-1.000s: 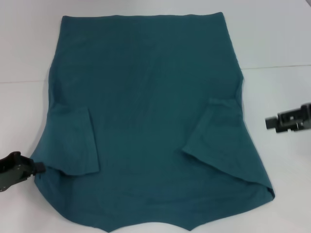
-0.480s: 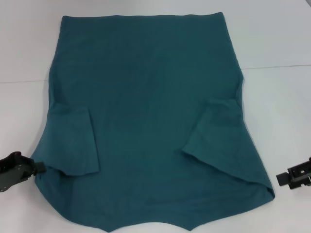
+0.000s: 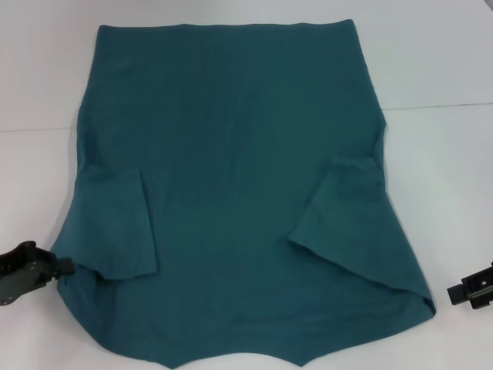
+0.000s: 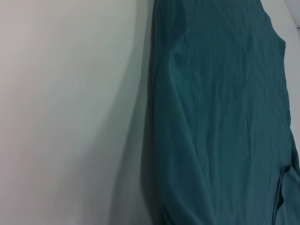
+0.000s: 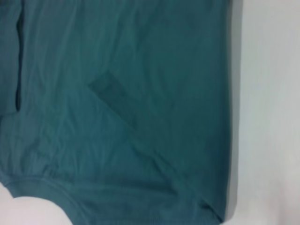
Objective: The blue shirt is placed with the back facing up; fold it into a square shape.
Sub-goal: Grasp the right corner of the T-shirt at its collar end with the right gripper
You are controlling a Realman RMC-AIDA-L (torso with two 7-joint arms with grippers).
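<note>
Blue shirt (image 3: 239, 193) flat, long axis near-to-far on surface (image 3: 439, 69). Left hand (image 3: 31, 266) touching near-left shoulder edge, right hand (image 3: 474, 289) just off near-right corner; left appears to grip the edge, right holds nothing.

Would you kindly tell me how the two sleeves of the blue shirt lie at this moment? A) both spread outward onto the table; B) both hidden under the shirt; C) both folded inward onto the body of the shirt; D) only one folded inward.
C: in the head view both sleeves lie folded inward on the blue shirt, one near the left gripper, the other on the right gripper's side.
</note>
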